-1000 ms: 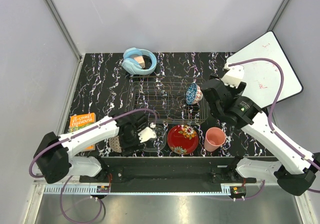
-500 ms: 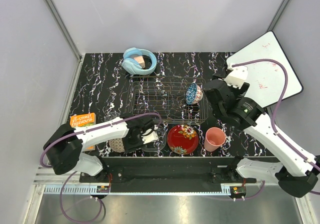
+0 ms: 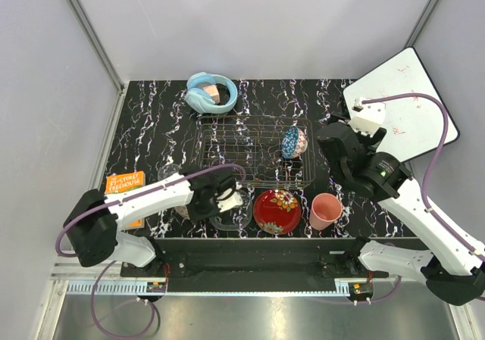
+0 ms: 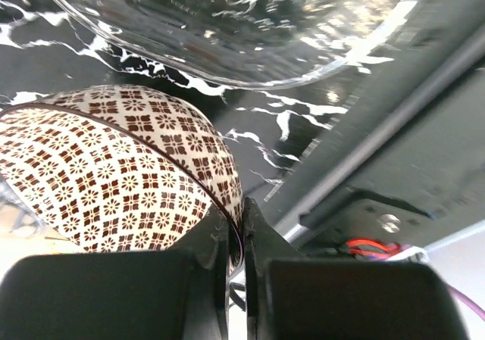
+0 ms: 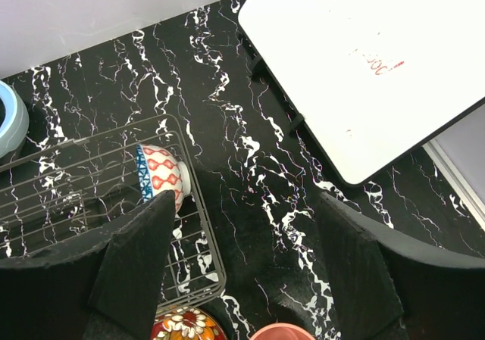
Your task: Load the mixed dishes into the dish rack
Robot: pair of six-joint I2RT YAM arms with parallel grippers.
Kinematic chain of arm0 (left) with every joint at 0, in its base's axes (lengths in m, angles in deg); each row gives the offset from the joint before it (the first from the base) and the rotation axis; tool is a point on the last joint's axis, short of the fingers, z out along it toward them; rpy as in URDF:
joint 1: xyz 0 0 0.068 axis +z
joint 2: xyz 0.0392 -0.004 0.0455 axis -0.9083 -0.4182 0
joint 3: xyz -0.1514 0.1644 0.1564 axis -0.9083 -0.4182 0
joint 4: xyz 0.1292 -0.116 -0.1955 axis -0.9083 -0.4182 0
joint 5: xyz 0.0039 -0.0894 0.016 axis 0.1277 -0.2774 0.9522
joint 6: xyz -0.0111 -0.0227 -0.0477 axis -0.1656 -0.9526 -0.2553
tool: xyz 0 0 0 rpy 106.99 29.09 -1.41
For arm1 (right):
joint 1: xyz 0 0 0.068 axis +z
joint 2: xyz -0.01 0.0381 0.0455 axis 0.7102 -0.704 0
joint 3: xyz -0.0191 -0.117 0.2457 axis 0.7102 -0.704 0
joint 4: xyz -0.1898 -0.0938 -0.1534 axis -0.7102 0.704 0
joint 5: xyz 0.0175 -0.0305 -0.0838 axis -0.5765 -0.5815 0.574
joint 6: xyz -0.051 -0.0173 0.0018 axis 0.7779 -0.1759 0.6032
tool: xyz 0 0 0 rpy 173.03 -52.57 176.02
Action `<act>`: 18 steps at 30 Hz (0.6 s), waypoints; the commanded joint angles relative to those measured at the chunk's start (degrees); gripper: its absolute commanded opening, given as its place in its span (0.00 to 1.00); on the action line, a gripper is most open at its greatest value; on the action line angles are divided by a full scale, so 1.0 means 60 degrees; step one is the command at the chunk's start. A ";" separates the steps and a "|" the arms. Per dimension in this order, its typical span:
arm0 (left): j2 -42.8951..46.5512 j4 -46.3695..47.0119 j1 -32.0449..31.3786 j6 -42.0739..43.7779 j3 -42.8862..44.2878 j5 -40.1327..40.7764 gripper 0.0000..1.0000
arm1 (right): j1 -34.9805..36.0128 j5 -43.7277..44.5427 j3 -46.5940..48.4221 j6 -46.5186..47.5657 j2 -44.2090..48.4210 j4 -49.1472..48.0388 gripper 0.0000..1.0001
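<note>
In the left wrist view my left gripper (image 4: 236, 230) is shut on the rim of the beige lattice-patterned bowl (image 4: 114, 173), which sits beside the clear glass bowl (image 4: 227, 22). From above, the left gripper (image 3: 221, 201) is at the glass bowl's (image 3: 233, 217) left edge, and the arm hides most of the beige bowl. The blue patterned bowl (image 3: 293, 141) lies on its side in the dish rack (image 3: 254, 182). The red floral plate (image 3: 276, 210) and pink cup (image 3: 326, 210) sit in front of the rack. My right gripper (image 5: 246, 211) hangs open and empty over the table, right of the rack.
Light-blue headphones (image 3: 211, 92) lie behind the rack. A white board (image 3: 405, 101) leans at the back right. An orange book (image 3: 125, 182) lies at the left edge. The table's front rail runs close under the left gripper.
My left gripper has closed onto the beige bowl's rim and shifted a little to the right. The right arm has drawn slightly right, away from the rack, still open.
</note>
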 commanded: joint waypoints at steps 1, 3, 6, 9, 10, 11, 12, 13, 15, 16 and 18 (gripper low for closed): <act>0.0917 -0.1399 -0.0044 0.0237 0.2178 -0.1479 0.00 | -0.0050 0.0382 -0.0118 -0.0155 -0.0018 0.0063 0.82; 0.1005 -0.2011 -0.0015 0.0237 0.3637 -0.2557 0.00 | -0.0050 0.0396 -0.0162 -0.0184 -0.0135 0.0049 0.82; 0.0786 -0.2176 -0.0015 -0.0202 0.5906 -0.3657 0.00 | -0.0050 0.0411 -0.0221 -0.0330 -0.0282 0.0107 0.82; 0.0829 -0.1213 0.0204 -0.1152 0.7496 -0.4788 0.00 | -0.0050 0.0382 -0.0177 -0.0768 -0.0355 0.0210 0.82; 0.0946 -0.0804 0.0278 -0.1793 0.7760 -0.4937 0.00 | -0.0035 0.0353 -0.0119 -0.0857 -0.0370 0.0253 0.82; 0.0961 0.0012 0.0322 -0.2133 0.8184 -0.5257 0.00 | -0.0050 0.0352 -0.0089 -0.0930 -0.0370 0.0312 0.82; 0.0990 0.0499 0.0511 -0.2412 0.8231 -0.5565 0.00 | -0.0050 0.0323 -0.0074 -0.1134 -0.0384 0.0341 0.82; 0.1005 0.0939 0.0542 -0.2777 0.8246 -0.5742 0.00 | -0.0050 0.0308 -0.0060 -0.1252 -0.0355 0.0385 0.82; 0.0860 0.1995 0.0557 -0.3482 0.8159 -0.6383 0.00 | -0.0050 0.0221 -0.0089 -0.1486 -0.0326 0.0517 0.82; 0.0656 0.2375 0.0557 -0.4035 0.8101 -0.6577 0.00 | -0.0035 0.0220 -0.0147 -0.1531 -0.0268 0.0561 0.82; 0.0391 0.3794 0.0688 -0.4667 0.7867 -0.7294 0.00 | -0.0050 0.0235 -0.0206 -0.1605 -0.0180 0.0693 0.82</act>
